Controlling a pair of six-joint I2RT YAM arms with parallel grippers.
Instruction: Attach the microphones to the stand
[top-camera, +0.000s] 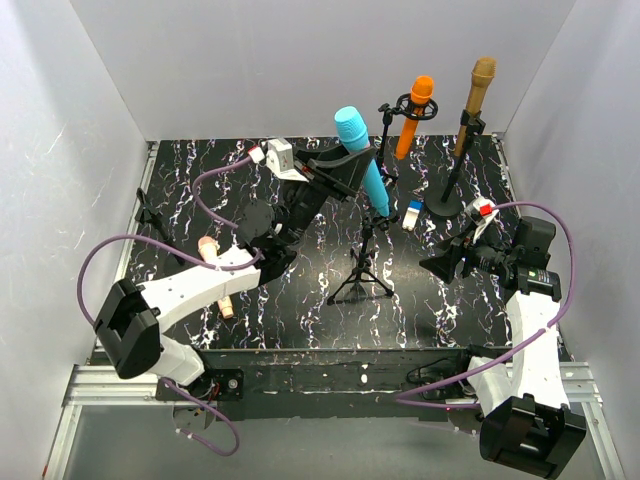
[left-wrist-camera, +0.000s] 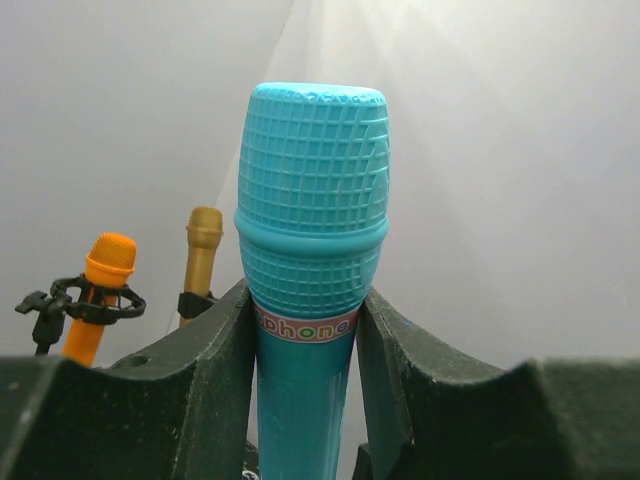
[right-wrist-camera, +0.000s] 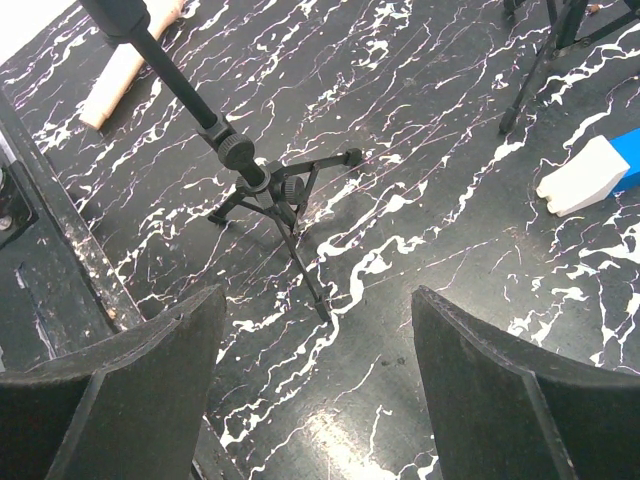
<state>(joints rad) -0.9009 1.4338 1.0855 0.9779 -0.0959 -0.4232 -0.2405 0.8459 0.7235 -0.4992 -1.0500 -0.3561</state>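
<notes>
Looking from above, the left gripper (top-camera: 355, 165) is closed on the light blue microphone (top-camera: 350, 128), which leans with its head up and to the left. Its tail ends just above the tripod stand (top-camera: 362, 272), but whether the two touch cannot be told. At the back, the orange microphone (top-camera: 415, 115) sits in a ring mount and the gold-bronze microphone (top-camera: 478, 98) stands on a round-based stand (top-camera: 445, 206). The pale pink-beige microphone (top-camera: 208, 247) lies on the table (top-camera: 300, 315), mostly hidden under the left arm. The right gripper (top-camera: 447, 262) hangs low beside the tripod, spread wide and empty, near a blue-and-white block (top-camera: 413, 213).

The left wrist camera shows both fingers (left-wrist-camera: 215, 375) pressed against the blue body just below its head. The lower body is cut off by the frame.

The right wrist camera shows its fingers (right-wrist-camera: 130, 390) well apart over bare table. The tripod's upper pole, the pink microphone and the block are cropped at the edges.
</notes>
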